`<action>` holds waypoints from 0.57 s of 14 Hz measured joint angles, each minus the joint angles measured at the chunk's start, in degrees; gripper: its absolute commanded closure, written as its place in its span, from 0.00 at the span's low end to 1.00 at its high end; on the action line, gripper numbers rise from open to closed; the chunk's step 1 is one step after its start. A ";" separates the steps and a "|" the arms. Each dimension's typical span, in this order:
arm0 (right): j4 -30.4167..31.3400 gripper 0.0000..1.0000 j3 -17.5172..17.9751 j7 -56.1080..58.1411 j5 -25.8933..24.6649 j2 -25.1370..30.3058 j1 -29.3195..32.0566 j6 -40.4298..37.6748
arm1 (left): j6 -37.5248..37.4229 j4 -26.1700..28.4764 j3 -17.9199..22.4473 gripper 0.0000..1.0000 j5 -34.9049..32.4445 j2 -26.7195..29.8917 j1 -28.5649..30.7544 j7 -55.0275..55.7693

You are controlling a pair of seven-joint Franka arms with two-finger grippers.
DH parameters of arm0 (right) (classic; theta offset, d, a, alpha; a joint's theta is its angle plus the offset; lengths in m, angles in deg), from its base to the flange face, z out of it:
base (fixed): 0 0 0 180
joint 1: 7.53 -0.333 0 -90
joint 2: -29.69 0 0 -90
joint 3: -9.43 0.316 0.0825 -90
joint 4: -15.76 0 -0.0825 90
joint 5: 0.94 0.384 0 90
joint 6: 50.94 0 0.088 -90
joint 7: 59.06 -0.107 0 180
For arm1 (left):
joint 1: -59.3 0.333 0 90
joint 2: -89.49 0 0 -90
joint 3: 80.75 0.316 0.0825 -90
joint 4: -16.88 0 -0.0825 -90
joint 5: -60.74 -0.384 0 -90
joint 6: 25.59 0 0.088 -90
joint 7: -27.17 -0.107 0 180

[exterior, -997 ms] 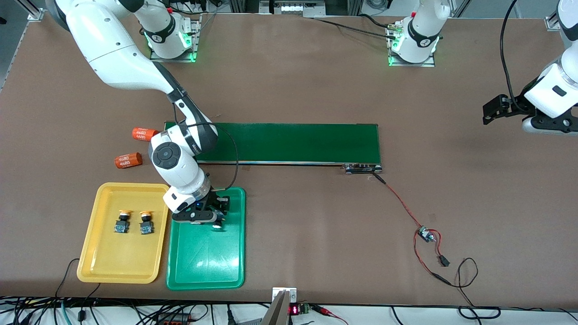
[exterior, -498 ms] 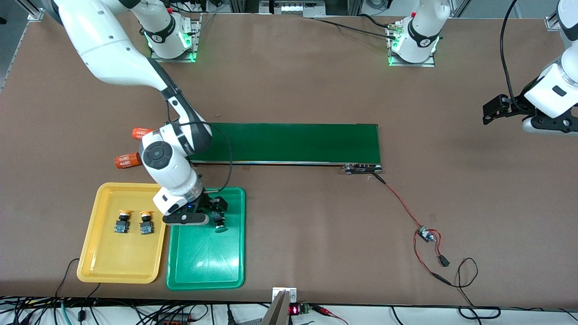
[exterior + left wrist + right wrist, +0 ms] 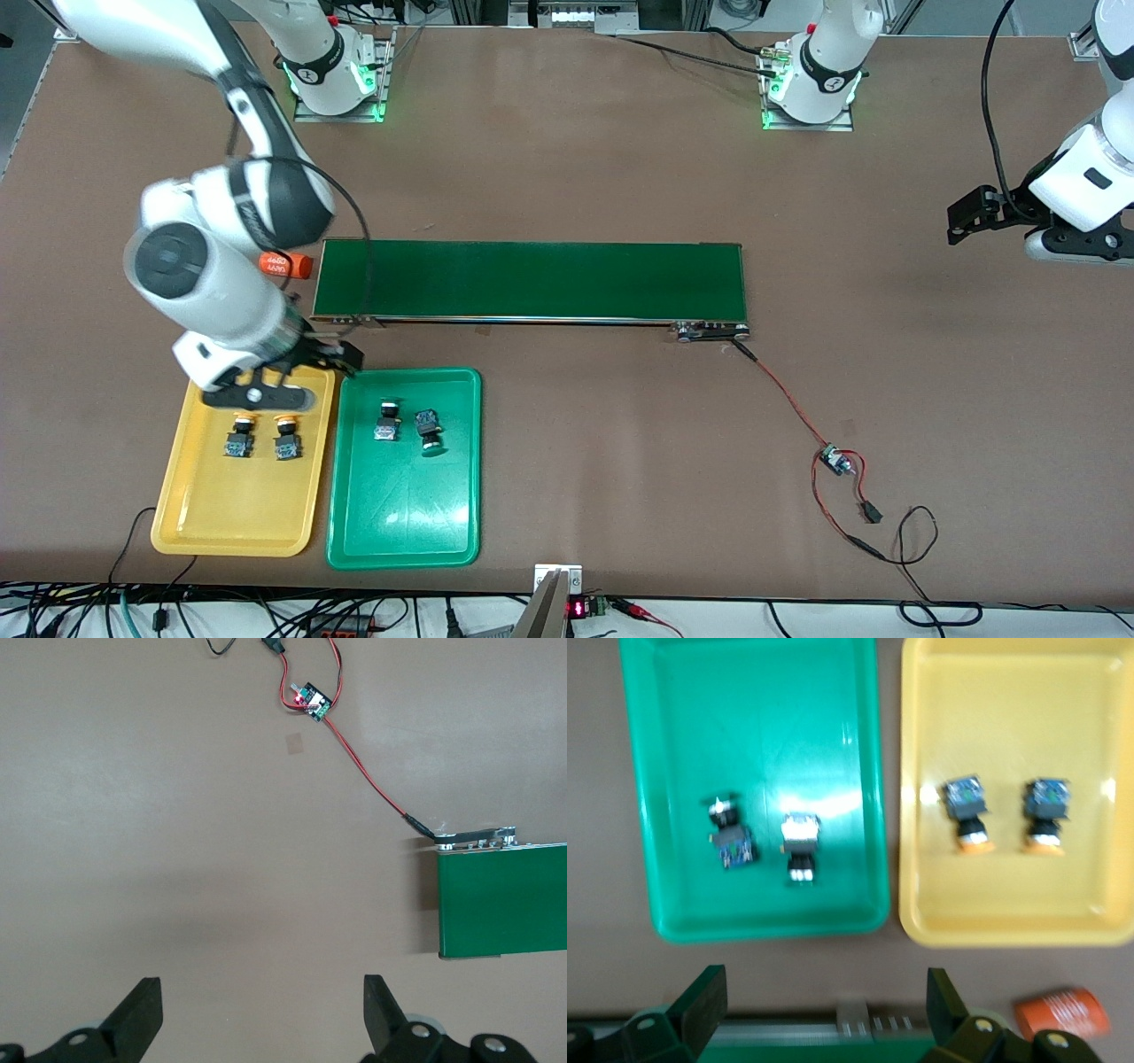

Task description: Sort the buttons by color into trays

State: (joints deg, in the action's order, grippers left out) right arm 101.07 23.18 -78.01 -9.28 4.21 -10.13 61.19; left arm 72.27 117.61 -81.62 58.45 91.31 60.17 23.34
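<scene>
All four buttons lie in trays by colour; two yellow-capped buttons (image 3: 238, 437) (image 3: 285, 436) sit side by side in the yellow tray (image 3: 232, 523), and two green-capped buttons (image 3: 386, 420) (image 3: 428, 431) sit close together but apart in the green tray (image 3: 403, 532), toward the end of that tray that is farther from the front camera; the one toward the left arm's end of the table is tipped at an angle. The two trays lie just beside each other at the right arm's end of the table, nearer to the front camera than the long green belt (image 3: 532, 280).

The right gripper (image 3: 292, 368) hangs over the edge of the yellow tray that faces the belt, its fingers (image 3: 700, 1001) spread wide with nothing between them; the right wrist view looks down on both trays and shows no button left outside them. The left gripper (image 3: 261, 1014) waits over bare table (image 3: 620, 177) at the left arm's end, fingers equally wide apart and empty.

Judged from this, the sorting step looks finished, the last green button set down; no button shows on the belt or the table. An orange cylinder (image 3: 285, 263) lies beside the belt's end and is no part of the job. The next move seems only to call for the right arm to draw clear of the trays, keeping high enough not to knock the buttons.
</scene>
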 measured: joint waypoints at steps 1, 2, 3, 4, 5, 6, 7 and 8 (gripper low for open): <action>0.02 0.00 -0.15 2.40 0.95 1.87 1.14 -2.68 | 0.00 0.00 0.00 0.00 0.00 0.00 0.00 0.00; 0.03 0.00 -0.52 4.13 1.44 3.55 2.11 -5.06 | 0.00 0.00 0.00 0.00 0.00 0.00 0.00 0.00; 0.04 0.00 -0.96 4.97 1.58 5.00 2.82 -6.99 | 0.00 0.00 0.00 0.00 0.00 0.00 0.00 0.00; 0.05 0.00 -1.36 5.79 1.63 6.36 3.37 -8.77 | 0.00 -0.01 0.00 0.00 0.00 0.00 0.00 0.00; 0.05 0.00 -1.63 6.93 1.65 7.68 3.87 -10.51 | 0.00 -0.01 0.00 0.00 0.00 0.00 0.00 0.00; 0.07 0.00 -1.81 8.52 1.66 8.97 4.33 -12.06 | 0.00 -0.01 0.01 0.00 0.00 0.00 0.00 0.00; 0.10 0.00 -1.99 10.06 1.66 10.23 4.79 -13.35 | 0.00 -0.01 0.01 0.00 0.00 0.00 0.00 0.00; 0.10 0.00 -2.40 11.32 1.66 11.34 5.12 -14.51 | 0.00 -0.01 0.01 0.00 0.00 0.00 0.00 0.00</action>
State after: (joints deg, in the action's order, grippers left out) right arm 101.17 20.78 -66.68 -7.62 15.55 -5.01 46.69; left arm 72.27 117.60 -81.62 58.45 91.31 60.17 23.34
